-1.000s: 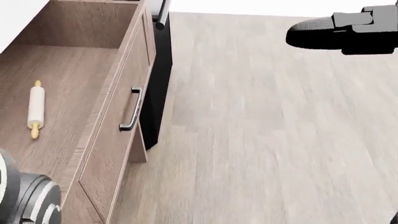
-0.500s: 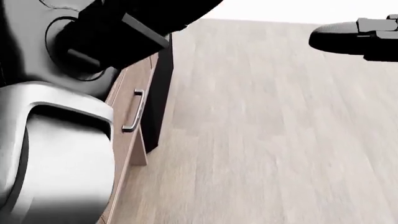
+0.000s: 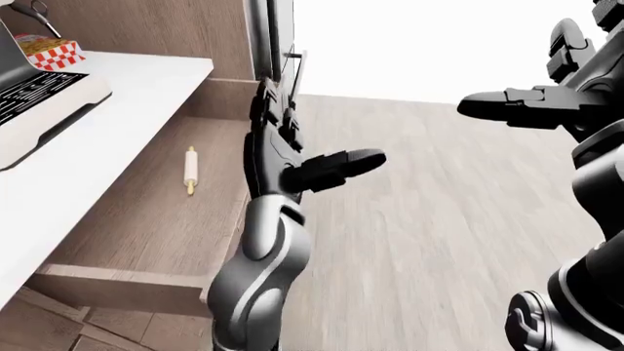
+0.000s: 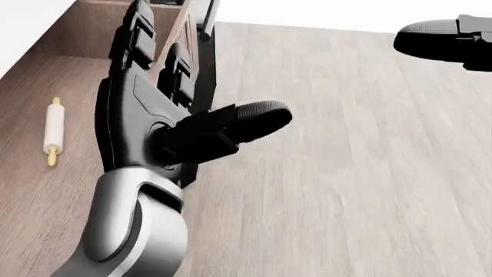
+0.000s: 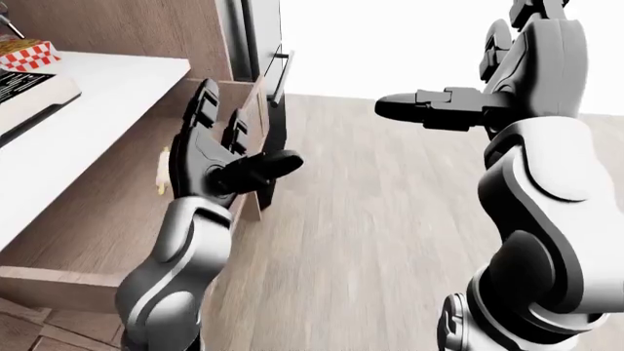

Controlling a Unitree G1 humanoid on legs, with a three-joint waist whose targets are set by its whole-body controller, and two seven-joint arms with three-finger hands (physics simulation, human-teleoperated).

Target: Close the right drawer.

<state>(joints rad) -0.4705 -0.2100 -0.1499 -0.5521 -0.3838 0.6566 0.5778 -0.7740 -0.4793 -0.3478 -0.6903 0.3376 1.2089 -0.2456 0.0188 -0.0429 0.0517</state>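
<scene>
Item, drawer (image 3: 146, 219): pulled fully out, filling the left and lower left of the left-eye view beneath the white counter (image 3: 146, 80); its front panel runs up the middle-left of the frame and is mostly covered by my own arm. Item, rolling pin (image 3: 190, 170): lying loose on the drawer floor, centre-left, apart from the walls. Item, left hand (image 4: 165, 109): fingers spread wide and straight, thumb sticking out to the right, holding nothing, set at the drawer front's outer face in the head view. Item, right hand (image 5: 459, 102): upper right of the right-eye view, fingers extended, empty, well away from the drawer. Step in hand, as I judge it: lining the left palm up on the front panel, closing not begun. Next move calls for flat contact on the panel and a steady push toward the left of the frame. Not legible: the drawer handle, hidden behind my hand; whether the palm touches the panel yet, I cannot tell. Appliance (image 3: 39, 102) at upper left, cut off by the frame edge.
</scene>
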